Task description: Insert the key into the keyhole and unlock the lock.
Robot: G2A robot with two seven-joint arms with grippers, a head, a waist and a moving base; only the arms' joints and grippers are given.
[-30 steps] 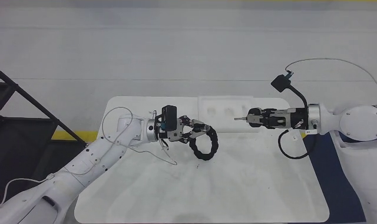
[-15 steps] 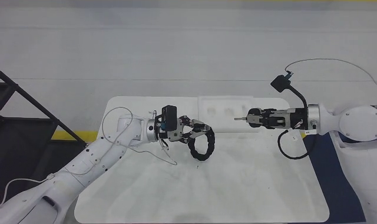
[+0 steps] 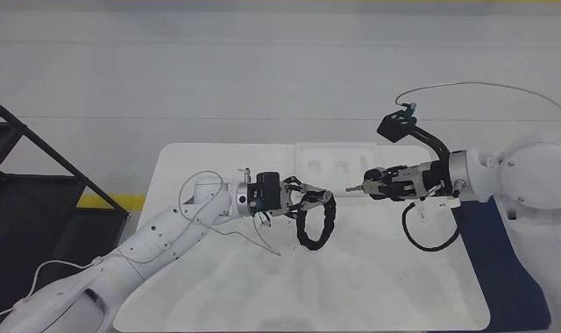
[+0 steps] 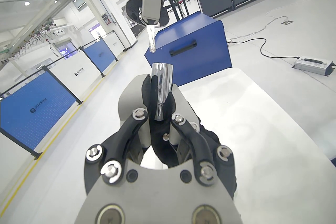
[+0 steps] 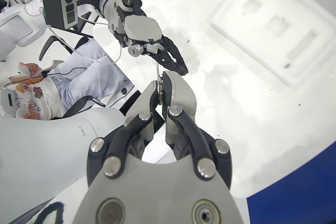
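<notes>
My left gripper [image 3: 308, 195] is shut on a cable lock: its chrome cylinder [image 4: 161, 89] sticks out past the fingers and its black cable loop [image 3: 317, 221] hangs below, above the middle of the white table [image 3: 386, 280]. The keyhole face [image 5: 134, 51] points toward my right gripper [image 3: 368, 187], which is shut on a small silver key [image 4: 151, 39]. The key tip aims at the cylinder with a short gap between them. Both are held above the table, facing each other.
A white foam tray [image 3: 337, 163] with several rectangular recesses lies at the table's far edge behind the grippers. A blue cabinet [image 4: 191, 51] stands beyond the table's right side. A seated person [image 5: 39, 88] shows below the left arm, away from the lock.
My left arm has carried the lock to the right, toward the key, and the cable loop swung along. The right gripper dropped slightly and tilted; the gap between key and cylinder has shrunk.
</notes>
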